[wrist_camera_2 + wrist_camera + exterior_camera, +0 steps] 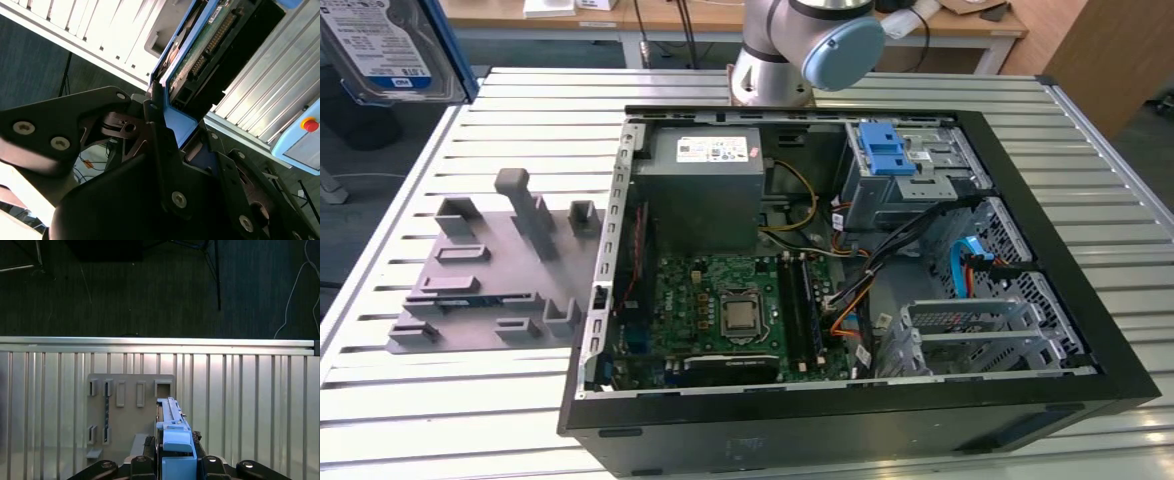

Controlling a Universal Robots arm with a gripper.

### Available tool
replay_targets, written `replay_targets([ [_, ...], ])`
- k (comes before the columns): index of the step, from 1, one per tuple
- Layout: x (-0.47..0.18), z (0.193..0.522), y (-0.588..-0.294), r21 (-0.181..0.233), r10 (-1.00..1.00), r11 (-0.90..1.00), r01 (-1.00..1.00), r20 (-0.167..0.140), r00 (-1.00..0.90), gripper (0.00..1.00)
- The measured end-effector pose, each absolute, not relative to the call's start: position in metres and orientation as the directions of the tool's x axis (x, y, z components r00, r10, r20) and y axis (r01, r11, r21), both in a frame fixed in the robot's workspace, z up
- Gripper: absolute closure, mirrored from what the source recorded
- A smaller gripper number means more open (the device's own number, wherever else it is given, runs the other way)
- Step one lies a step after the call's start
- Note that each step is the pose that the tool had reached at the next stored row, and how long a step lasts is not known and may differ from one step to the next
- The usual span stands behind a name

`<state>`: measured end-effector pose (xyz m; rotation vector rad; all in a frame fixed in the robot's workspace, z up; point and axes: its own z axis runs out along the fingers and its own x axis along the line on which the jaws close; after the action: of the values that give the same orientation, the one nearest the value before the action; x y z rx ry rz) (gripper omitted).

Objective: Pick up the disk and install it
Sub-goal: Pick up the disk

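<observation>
The disk [384,48] hangs high at the exterior view's upper left, beyond the table's corner, its blue-and-white label and blue carrier frame facing the camera. In the second wrist view my gripper [181,131] is shut on the disk [200,55], with dark fingers [156,131] clamped on the blue frame and the green circuit board showing beyond them. Seen edge-on in the first wrist view, the disk [172,432] sits in the gripper [175,460] above the grey fixture plate [127,407].
An open computer case [1067,330] lies on the slatted table [440,410], with a blue-latched drive cage [903,160], a grey power-supply box [707,175] and a motherboard [727,310] inside. The grey fixture [494,270] stands beside it. The arm's base [787,50] rises behind the case.
</observation>
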<state>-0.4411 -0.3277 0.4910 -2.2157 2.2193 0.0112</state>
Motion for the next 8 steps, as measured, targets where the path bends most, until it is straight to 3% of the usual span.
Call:
replay_targets([
  [8,-0.4332,0.491,-0.3277,0.001,-1.0,0.002,-1.0,-0.009,-0.002,0.64],
])
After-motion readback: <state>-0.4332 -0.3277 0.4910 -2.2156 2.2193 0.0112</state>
